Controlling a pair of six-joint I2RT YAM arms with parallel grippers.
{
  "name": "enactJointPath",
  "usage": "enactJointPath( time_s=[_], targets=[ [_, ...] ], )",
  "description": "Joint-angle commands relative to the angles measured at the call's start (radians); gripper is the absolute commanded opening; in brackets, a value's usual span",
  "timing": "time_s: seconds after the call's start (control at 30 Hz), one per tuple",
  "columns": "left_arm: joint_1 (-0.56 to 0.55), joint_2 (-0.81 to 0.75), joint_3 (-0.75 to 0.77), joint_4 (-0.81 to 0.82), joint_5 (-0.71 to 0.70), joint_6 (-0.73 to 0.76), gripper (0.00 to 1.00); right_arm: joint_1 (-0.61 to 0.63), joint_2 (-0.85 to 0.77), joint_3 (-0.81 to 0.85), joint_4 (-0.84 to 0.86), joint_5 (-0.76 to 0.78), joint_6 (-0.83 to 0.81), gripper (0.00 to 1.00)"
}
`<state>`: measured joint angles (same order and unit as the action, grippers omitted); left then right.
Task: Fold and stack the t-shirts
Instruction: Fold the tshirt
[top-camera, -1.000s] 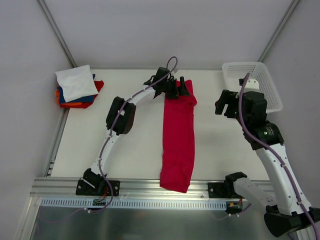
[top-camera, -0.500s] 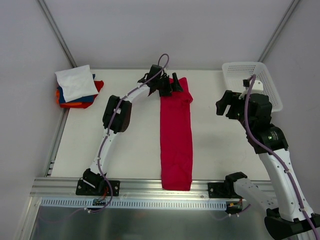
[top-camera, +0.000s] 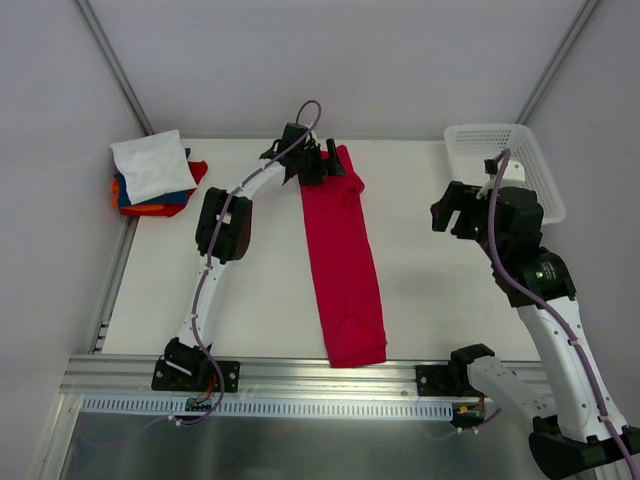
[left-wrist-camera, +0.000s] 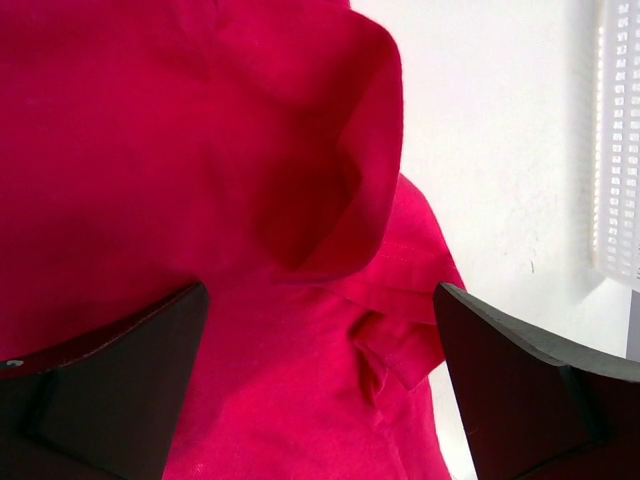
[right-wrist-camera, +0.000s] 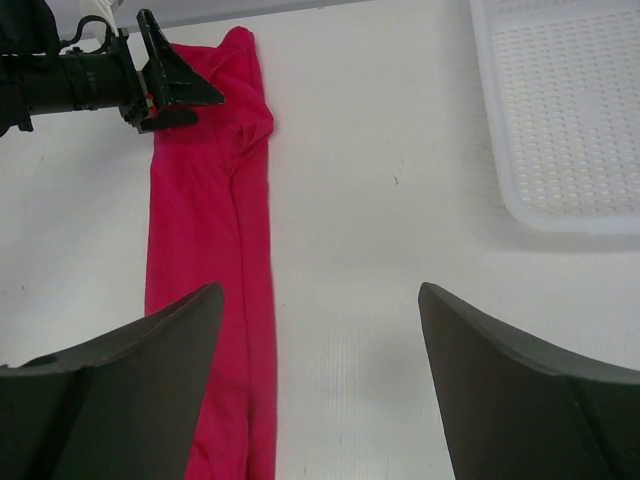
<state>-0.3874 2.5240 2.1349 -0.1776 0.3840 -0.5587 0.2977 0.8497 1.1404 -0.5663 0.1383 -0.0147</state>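
I see left gripper (top-camera: 330, 168) jaws spread wide over far end of red shirt (top-camera: 345, 270), gripping nothing. Right gripper (top-camera: 450, 212) also wide open, empty, above table (top-camera: 440, 290). Shirt lies as long strip mid-table; folded stack (top-camera: 152, 175) in far-left corner.

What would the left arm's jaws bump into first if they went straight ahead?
The red shirt: its bunched cloth fills the gap between the left arm's open jaws, seemingly very close, though depth is hard to judge.
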Motion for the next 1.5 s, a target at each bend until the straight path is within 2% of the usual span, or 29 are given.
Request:
enactJointPath(
  time_s=[0.0, 0.4, 0.43, 0.47, 0.57, 0.73, 0.83, 0.87, 0.97, 1.03, 1.07, 1.17, 1.2, 1.3, 1.33, 1.37, 1.4, 1.47],
  targets=[
    [0.021, -0.062, -0.001, -0.063, -0.027, 0.057, 0.99, -0.003, 0.008, 0.033, 0.005, -0.016, 0.009, 0.83],
    [-0.034, -0.313, -0.153, -0.065, 0.081, 0.062, 0.99, -0.003, 0.089, -0.163, 0.078, -0.023, -0.005, 0.88],
    [-0.047, -0.336, -0.193, -0.065, 0.088, 0.059, 0.99, -0.003, 0.095, -0.174, 0.086, -0.029, -0.002, 0.86],
    [-0.056, -0.387, -0.222, -0.066, 0.089, 0.053, 0.99, -0.003, 0.103, -0.183, 0.086, -0.043, 0.001, 0.78],
    [-0.102, -0.499, -0.352, -0.066, 0.054, 0.052, 0.99, 0.004, 0.115, -0.234, 0.092, -0.072, 0.012, 0.66],
    [-0.186, -0.666, -0.629, -0.066, -0.039, 0.022, 0.99, 0.032, 0.071, -0.359, 0.103, -0.085, 0.079, 0.6],
    [-0.24, -0.751, -0.769, -0.062, -0.072, -0.018, 0.99, 0.063, 0.032, -0.413, 0.091, -0.072, 0.104, 0.73],
    [-0.252, -0.795, -0.806, -0.056, -0.088, -0.033, 0.99, 0.078, 0.025, -0.422, 0.082, -0.06, 0.113, 0.84],
    [-0.286, -0.887, -0.956, -0.031, -0.132, -0.073, 0.99, 0.112, -0.015, -0.461, 0.057, -0.048, 0.127, 0.99],
    [-0.291, -0.933, -1.076, 0.018, -0.135, -0.098, 0.99, 0.127, -0.038, -0.485, 0.049, -0.046, 0.148, 0.99],
    [-0.292, -0.979, -1.116, 0.033, -0.134, -0.116, 0.99, 0.141, -0.066, -0.513, 0.046, -0.043, 0.157, 0.91],
    [-0.295, -1.059, -1.248, 0.073, -0.142, -0.148, 0.99, 0.147, -0.098, -0.548, 0.039, -0.068, 0.202, 0.53],
    [-0.303, -1.102, -1.308, 0.085, -0.149, -0.167, 0.99, 0.152, -0.115, -0.573, 0.033, -0.08, 0.22, 0.49],
    [-0.321, -1.166, -1.41, 0.099, -0.165, -0.188, 0.99, 0.167, -0.152, -0.616, 0.022, -0.086, 0.24, 0.47],
    [-0.329, -1.189, -1.434, 0.101, -0.172, -0.208, 0.99, 0.172, -0.162, -0.623, 0.02, -0.083, 0.254, 0.43],
    [-0.349, -1.229, -1.455, 0.099, -0.189, -0.219, 0.99, 0.181, -0.172, -0.633, 0.019, -0.083, 0.262, 0.33],
    [-0.363, -1.248, -1.492, 0.101, -0.194, -0.23, 0.99, 0.187, -0.181, -0.646, 0.019, -0.085, 0.269, 0.3],
    [-0.408, -1.301, -1.523, 0.101, -0.221, -0.268, 0.99, 0.205, -0.198, -0.653, 0.013, -0.085, 0.291, 0.29]
  ],
)
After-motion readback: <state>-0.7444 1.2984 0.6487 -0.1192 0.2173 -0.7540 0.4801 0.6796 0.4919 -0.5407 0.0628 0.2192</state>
